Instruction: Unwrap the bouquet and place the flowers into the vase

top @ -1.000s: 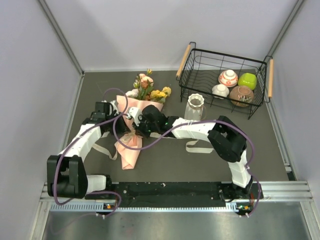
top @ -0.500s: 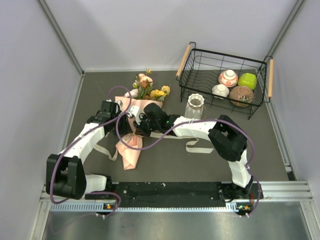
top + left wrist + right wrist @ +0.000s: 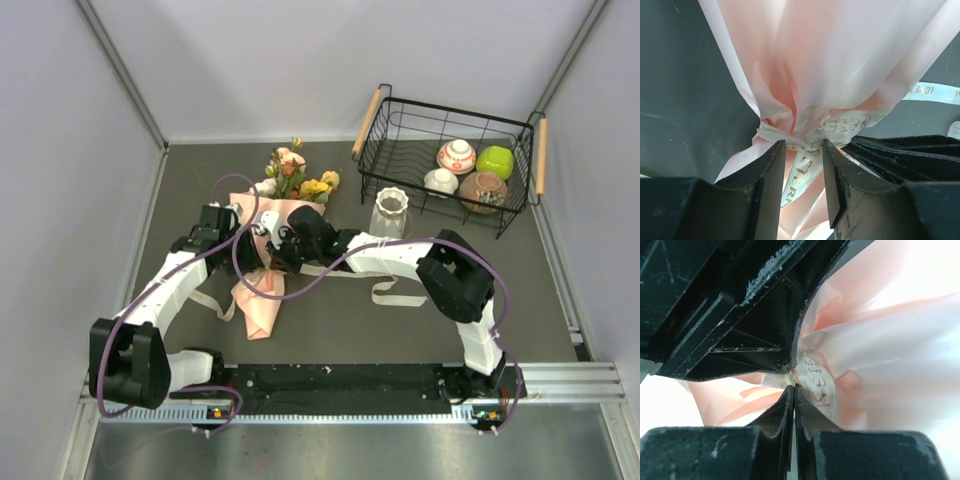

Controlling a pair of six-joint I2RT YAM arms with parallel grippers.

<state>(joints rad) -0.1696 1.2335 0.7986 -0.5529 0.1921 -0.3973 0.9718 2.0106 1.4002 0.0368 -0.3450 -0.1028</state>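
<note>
1. Black fingers of my left gripper (image 3: 803,147) stand parted, one on either side of the knot in the beige ribbon (image 3: 850,125). A tail of that ribbon hangs down through the gap, and nothing is clamped.
2. Gold capitals run along the ribbon. On the hanging tail I can read "ETT" before the fold hides the rest. On a loose length lying flat on the table (image 3: 685,75) to the right, "LOVE" is legible.
3. My right gripper (image 3: 792,387) is pressed fully closed, its tips right at the same knot. I cannot tell whether a sliver of ribbon is caught between them. More gold letters show on the band just beside the tips, but they are too bent to read.
4. Salmon-pink paper (image 3: 840,50) is gathered tightly at the knot and fans out wide beyond it.
5. From above, the bouquet (image 3: 257,300) lies on the dark table left of centre, with its paper tail towards my bases. Both my grippers meet at its tied waist. Loose ribbon ends trail on the table on both sides.
6. The flowers (image 3: 297,178), yellow, peach-pink and white, stick out of the wrap's far end.
7. The vase (image 3: 390,213), white and ribbed, stands upright to the right of the blooms. It is apart from them and just in front of the basket (image 3: 450,108).
8. That black wire basket with wooden handles sits at the far right and holds four small bowls (image 3: 457,154).
</note>
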